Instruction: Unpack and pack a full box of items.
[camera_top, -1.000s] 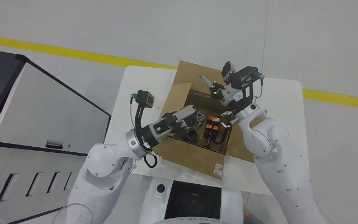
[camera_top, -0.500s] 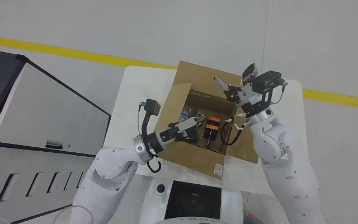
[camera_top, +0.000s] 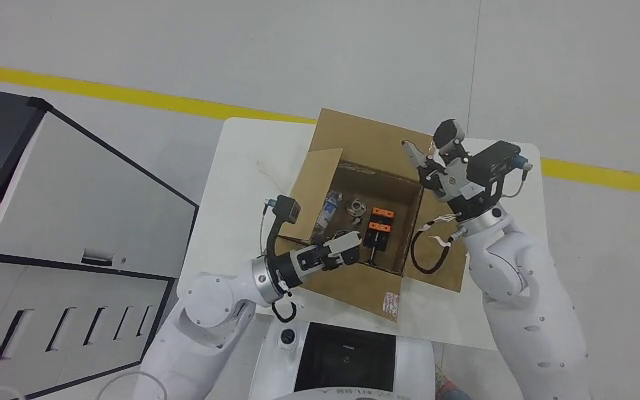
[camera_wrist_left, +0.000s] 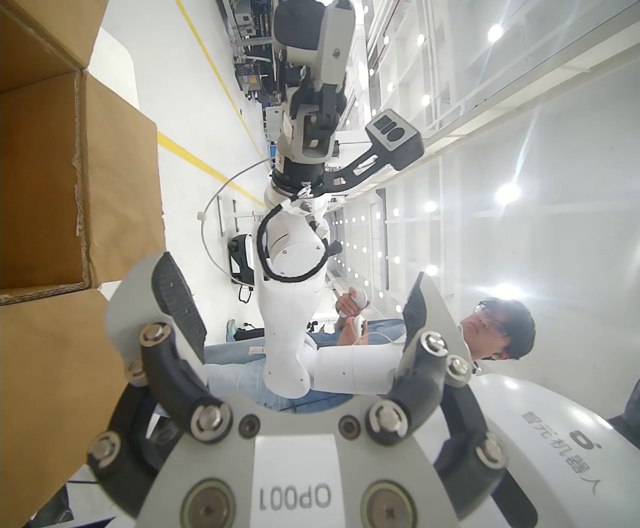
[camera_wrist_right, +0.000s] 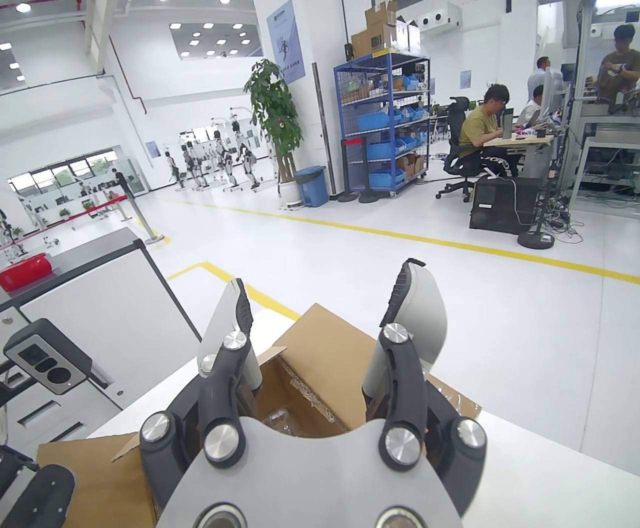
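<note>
Top view: box (camera_top: 350, 285) open at mid-desk (camera_top: 250, 160). My left end effector (camera_top: 348, 244) has pulled back from inside to its near wall; right end effector (camera_top: 428, 143) has swung outward past the far corner. Contents shadowed.
Left wrist: fingers spread, empty.
Right wrist: fingers apart, empty; box interior mostly hidden.
</note>
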